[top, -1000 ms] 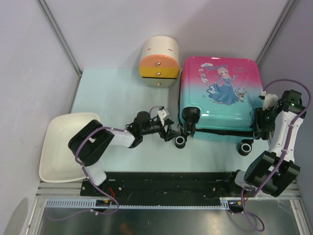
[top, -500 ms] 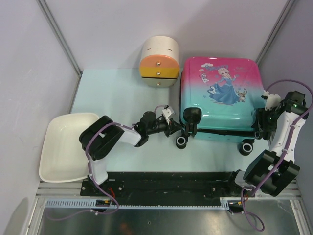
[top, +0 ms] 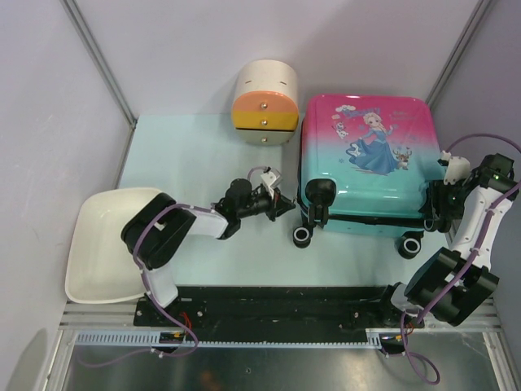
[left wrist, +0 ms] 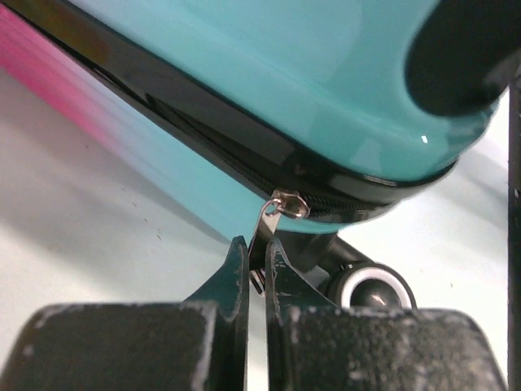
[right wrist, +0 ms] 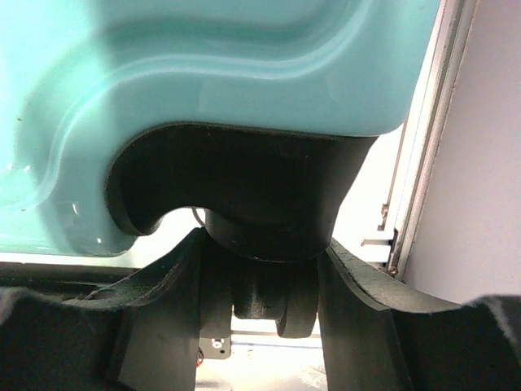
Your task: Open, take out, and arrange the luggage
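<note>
The luggage [top: 366,155] lies flat at the back right, teal-to-pink with a princess print and black wheels facing the near side. My left gripper [top: 285,204] sits at its near left corner. In the left wrist view it [left wrist: 255,261] is shut on the silver zipper pull [left wrist: 281,208], which hangs from the black zip line under the teal shell [left wrist: 326,81]. My right gripper [top: 429,208] is at the near right corner. In the right wrist view its fingers [right wrist: 175,301] press both sides of the black wheel mount [right wrist: 273,244] under the teal shell [right wrist: 203,81].
A cream cylindrical box with orange-yellow drawers [top: 264,102] stands left of the luggage at the back. A white tray [top: 106,244] lies at the near left. A black caster wheel [left wrist: 370,289] is just right of the left fingers. The frame rail [right wrist: 423,163] runs close on the right.
My left gripper went from open to shut on the zipper pull and shifted slightly toward the back. The right arm has barely moved.
</note>
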Motion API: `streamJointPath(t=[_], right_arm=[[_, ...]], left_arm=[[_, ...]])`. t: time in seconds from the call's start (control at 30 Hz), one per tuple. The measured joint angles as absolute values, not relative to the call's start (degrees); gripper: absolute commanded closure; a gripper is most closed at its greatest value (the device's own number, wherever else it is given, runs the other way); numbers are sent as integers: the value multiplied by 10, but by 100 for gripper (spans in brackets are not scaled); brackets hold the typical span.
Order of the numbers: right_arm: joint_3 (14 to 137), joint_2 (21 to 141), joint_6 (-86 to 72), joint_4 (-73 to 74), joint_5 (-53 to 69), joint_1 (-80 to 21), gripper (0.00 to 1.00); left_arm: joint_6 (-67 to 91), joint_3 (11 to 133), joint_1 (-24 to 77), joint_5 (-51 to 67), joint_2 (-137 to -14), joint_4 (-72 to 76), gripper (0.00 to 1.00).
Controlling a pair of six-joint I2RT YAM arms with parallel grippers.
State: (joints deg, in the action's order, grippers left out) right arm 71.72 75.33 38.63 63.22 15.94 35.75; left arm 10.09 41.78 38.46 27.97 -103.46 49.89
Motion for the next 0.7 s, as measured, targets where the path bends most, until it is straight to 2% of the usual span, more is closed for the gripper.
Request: streamJointPath(t=[0.7], right_arm=[[717, 754, 396, 631, 164, 362, 100]], left_arm=[[102, 651, 366, 214, -1148, 338, 100]])
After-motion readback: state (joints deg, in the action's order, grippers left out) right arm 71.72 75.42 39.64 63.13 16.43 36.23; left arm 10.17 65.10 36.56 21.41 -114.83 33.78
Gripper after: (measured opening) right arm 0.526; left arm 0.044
